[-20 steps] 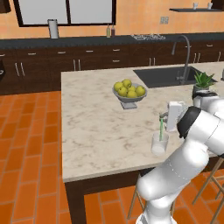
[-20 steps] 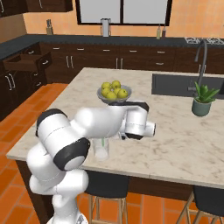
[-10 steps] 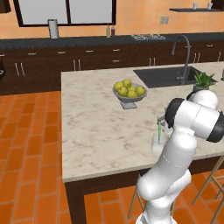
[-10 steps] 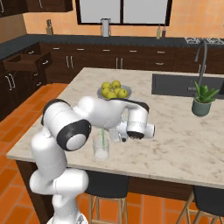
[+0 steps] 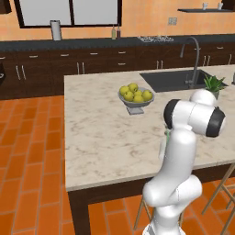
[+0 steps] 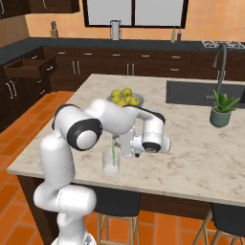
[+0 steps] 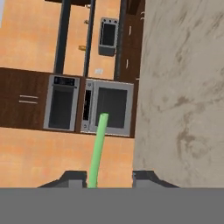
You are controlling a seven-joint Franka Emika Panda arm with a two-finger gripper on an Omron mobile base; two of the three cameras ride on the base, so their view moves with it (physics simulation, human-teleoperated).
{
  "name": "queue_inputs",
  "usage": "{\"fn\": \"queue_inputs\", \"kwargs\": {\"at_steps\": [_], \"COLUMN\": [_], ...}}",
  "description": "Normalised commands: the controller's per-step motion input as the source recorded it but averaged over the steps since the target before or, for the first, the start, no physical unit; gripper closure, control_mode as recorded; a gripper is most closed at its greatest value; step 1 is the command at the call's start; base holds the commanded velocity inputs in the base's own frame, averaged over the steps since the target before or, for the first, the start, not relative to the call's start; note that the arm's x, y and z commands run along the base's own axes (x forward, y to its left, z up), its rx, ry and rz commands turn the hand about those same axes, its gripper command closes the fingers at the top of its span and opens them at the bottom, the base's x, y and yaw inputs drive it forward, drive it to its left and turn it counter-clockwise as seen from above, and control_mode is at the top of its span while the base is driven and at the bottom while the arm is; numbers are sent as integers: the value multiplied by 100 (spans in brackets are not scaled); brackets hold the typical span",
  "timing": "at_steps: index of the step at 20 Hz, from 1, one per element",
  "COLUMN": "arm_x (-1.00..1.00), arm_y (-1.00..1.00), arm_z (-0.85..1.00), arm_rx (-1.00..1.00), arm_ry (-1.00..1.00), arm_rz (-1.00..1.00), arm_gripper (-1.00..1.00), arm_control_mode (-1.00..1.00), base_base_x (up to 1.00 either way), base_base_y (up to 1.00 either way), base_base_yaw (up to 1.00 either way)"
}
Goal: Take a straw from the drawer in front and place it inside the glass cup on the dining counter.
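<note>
The thin green straw (image 6: 113,149) stands upright in the clear glass cup (image 6: 111,162), near the front edge of the marble dining counter (image 6: 201,158). My gripper (image 6: 125,145) reaches in from the right, level with the straw's upper part. In the hand view the straw (image 7: 98,146) rises between the fingertips (image 7: 146,177), close to the left one and well apart from the right; the gripper (image 7: 109,177) is open. In the left base view my arm hides most of the cup (image 5: 162,148). The dark-brown drawer (image 6: 28,69) stands pulled open at the far left.
A grey bowl of yellow-green fruit (image 6: 124,98) sits just behind the cup. A potted plant (image 6: 221,107) and a sink with tap (image 6: 201,91) are to the right. Stools (image 6: 112,210) stand under the counter's front edge.
The jaws were shut on the straw and have now parted. The elbow swung up and rightward over the counter. The straw stays in the cup.
</note>
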Motion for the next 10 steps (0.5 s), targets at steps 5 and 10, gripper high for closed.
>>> {"fn": "queue_inputs", "kwargs": {"at_steps": [5, 10], "arm_x": [-14, -18], "arm_y": [-4, 0], "arm_z": [7, 37], "arm_rx": [-10, -11], "arm_ry": [-9, -16], "arm_rz": [0, 0], "arm_gripper": [-100, -100], "arm_control_mode": [-100, -100], "base_base_x": [0, 0], "base_base_y": [0, 0], "base_base_yaw": [0, 0]}}
